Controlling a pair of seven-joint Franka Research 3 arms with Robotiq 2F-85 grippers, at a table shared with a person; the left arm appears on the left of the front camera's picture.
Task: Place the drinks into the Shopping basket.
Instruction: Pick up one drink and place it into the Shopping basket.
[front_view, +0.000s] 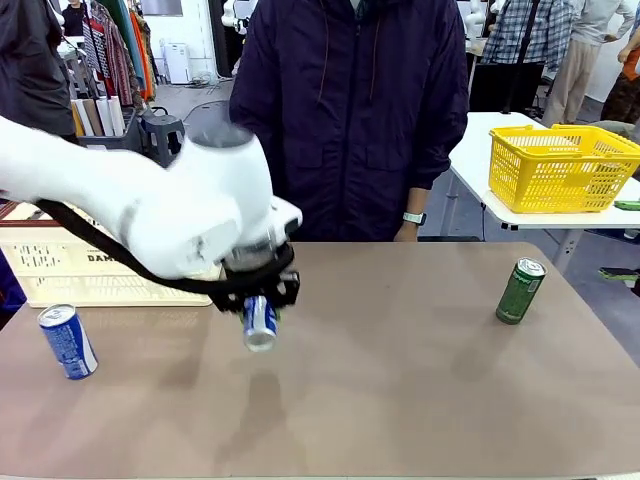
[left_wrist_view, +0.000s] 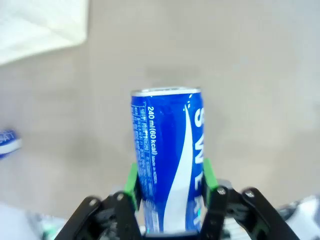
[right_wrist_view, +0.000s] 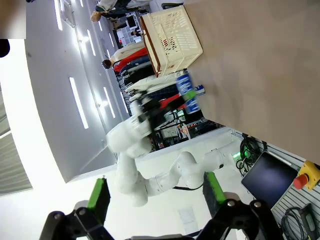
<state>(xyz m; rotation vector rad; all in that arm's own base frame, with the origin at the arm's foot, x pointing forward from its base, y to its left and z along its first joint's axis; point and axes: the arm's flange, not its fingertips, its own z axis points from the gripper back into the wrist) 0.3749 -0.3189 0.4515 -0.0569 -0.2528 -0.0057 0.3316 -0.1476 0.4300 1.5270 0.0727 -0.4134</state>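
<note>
Over the worktop (front_view: 400, 380), your left end effector (left_wrist_view: 170, 187) grips a blue can (left_wrist_view: 167, 150); carry it far-left into the cream basket (front_view: 70, 270). Your right end effector (right_wrist_view: 155, 192) stands wide.

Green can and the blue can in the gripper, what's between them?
Nothing: in the front view, bare brown table runs from the blue can held by the left gripper to the green can.
</note>
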